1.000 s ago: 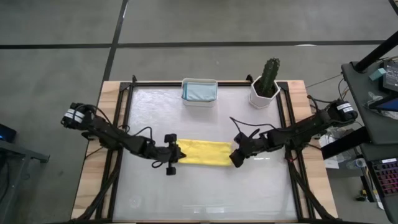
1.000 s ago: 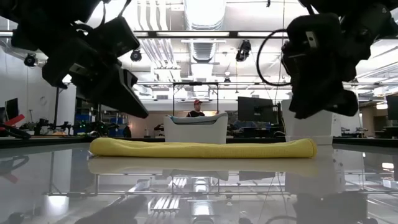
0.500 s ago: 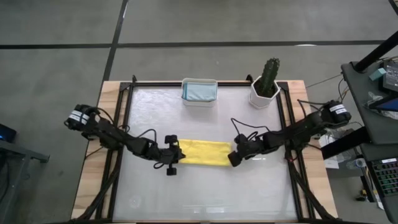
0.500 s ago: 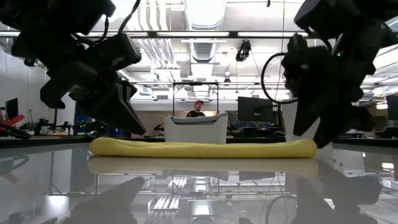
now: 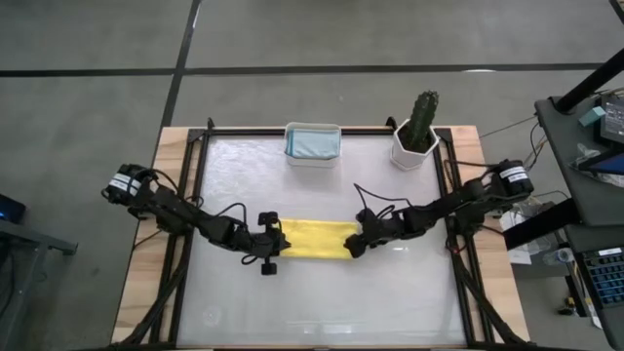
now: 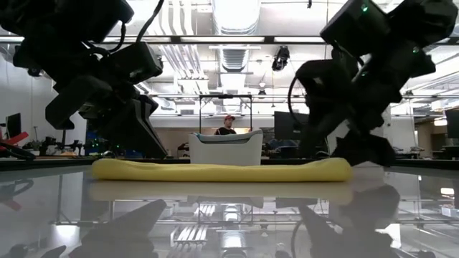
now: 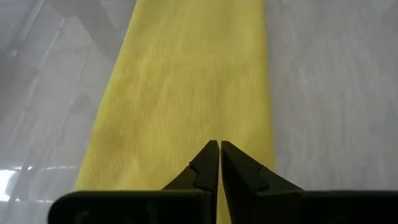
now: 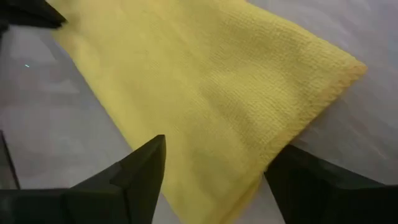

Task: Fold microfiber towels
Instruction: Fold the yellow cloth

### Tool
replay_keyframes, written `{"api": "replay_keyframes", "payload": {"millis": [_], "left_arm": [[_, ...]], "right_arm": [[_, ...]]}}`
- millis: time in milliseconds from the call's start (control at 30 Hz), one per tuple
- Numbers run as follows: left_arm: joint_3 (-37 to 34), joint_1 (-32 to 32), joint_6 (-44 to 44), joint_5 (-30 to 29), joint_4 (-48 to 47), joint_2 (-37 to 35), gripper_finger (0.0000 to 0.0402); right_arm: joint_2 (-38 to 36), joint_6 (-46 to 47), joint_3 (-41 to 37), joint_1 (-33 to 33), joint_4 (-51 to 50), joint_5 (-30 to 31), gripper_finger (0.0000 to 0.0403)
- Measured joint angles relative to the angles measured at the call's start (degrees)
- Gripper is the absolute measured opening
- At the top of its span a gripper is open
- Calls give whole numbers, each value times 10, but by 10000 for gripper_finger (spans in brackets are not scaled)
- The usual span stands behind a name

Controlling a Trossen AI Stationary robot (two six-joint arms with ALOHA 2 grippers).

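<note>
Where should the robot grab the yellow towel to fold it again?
Probably at its short right end. The yellow towel lies flat as a long strip, and the right gripper is already there with fingers open across that edge. It could pinch the end and carry it toward the left gripper.

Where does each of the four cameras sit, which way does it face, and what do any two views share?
High: overhead, straight down; both arms, yellow towel, white tub.
Low: table height, level across; both arms above the towel.
Left wrist: past the shut left end effector onto the towel.
Right wrist: past the open right end effector at the towel's end.
Shared: every view shows the yellow towel.
</note>
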Motion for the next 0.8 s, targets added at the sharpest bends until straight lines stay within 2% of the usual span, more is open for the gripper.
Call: {"api": "replay_keyframes", "payload": {"millis": [133, 267, 567, 667, 800], "left_arm": [[0, 0, 0, 0, 0, 0, 3], [0, 0, 0, 0, 0, 0, 3], [3, 0, 14, 0, -6, -22, 3], [3, 0, 17, 0, -50, -49, 3], [2, 0, 11, 0, -138, -90, 3]], "right_arm": [[34, 0, 1, -5, 55, 0, 219], [60, -2, -1, -7, 102, 1, 163], [59, -25, -2, -8, 108, 4, 24], [38, -38, -2, -9, 83, 1, 13], [-7, -43, -4, -15, -12, 9, 13]]}}
